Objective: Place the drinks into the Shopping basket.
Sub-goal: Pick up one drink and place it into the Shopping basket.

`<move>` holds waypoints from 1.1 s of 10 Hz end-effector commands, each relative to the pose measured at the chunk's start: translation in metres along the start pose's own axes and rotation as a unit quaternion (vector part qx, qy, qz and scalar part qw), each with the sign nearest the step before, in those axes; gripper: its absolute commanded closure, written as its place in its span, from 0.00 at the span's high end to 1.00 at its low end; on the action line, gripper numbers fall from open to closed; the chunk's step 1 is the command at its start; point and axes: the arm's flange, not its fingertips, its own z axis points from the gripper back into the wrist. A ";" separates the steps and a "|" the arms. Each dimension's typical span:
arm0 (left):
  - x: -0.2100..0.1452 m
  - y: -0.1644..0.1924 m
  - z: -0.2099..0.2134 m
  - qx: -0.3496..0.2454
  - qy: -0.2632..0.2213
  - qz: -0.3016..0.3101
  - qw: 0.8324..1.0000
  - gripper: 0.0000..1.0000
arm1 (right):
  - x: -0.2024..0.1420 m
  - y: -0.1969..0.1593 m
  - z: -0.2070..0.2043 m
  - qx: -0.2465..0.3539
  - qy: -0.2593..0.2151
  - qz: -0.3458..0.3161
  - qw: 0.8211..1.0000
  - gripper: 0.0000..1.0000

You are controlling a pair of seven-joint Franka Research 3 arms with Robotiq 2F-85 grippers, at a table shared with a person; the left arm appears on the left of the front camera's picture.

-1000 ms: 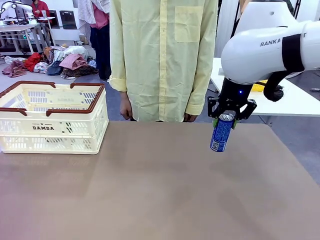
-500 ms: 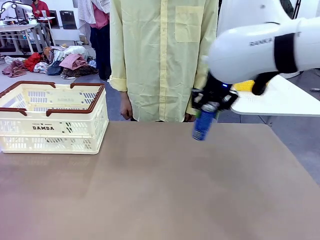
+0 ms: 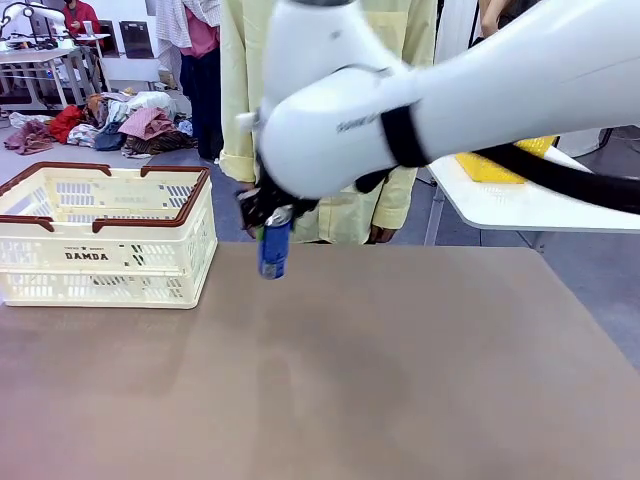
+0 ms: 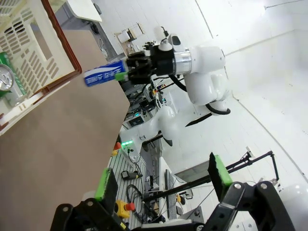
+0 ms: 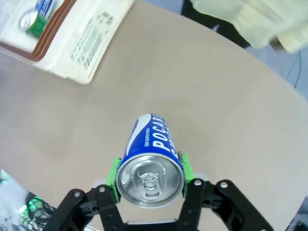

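The right claw (image 3: 268, 213), clenched on the upright blue metal can (image 3: 273, 250), hangs just right of the cream slotted basket (image 3: 105, 250).

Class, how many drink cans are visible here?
3: the blue can is held by the right gripper above the table; the green can and another blue can sit inside the shopping basket.

"DAMDA" stands on the Shopping basket (image 3: 100, 256); the blue can (image 5: 149, 159) reads "POCARI", probably cut short.
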 end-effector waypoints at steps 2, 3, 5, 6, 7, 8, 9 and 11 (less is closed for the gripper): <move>-0.003 -0.003 -0.001 -0.004 -0.001 0.002 1.000 1.00 | 0.031 0.037 -0.046 -0.011 0.039 0.065 0.997 0.00; -0.003 -0.003 -0.001 -0.004 -0.001 0.002 1.000 1.00 | 0.029 0.040 -0.067 0.012 0.059 0.072 0.996 0.00; -0.003 -0.003 -0.001 -0.004 -0.001 0.002 1.000 1.00 | 0.019 0.041 -0.094 0.023 0.086 0.070 0.994 0.00; -0.003 -0.003 -0.001 -0.004 -0.001 0.002 1.000 1.00 | 0.016 0.042 -0.103 0.024 0.093 0.069 0.993 0.00; -0.003 -0.003 -0.001 -0.004 -0.001 0.002 1.000 1.00 | 0.014 0.043 -0.110 0.040 0.102 0.073 0.991 0.00; -0.003 -0.003 -0.001 -0.004 -0.001 0.002 1.000 1.00 | 0.014 0.044 -0.111 0.042 0.102 0.075 0.991 0.00; -0.003 -0.003 -0.001 -0.004 -0.001 0.002 1.000 1.00 | 0.014 0.044 -0.111 0.042 0.098 0.078 0.991 0.00; -0.003 -0.003 -0.001 -0.004 -0.001 0.002 1.000 1.00 | 0.014 0.042 -0.110 0.039 0.102 0.083 0.991 1.00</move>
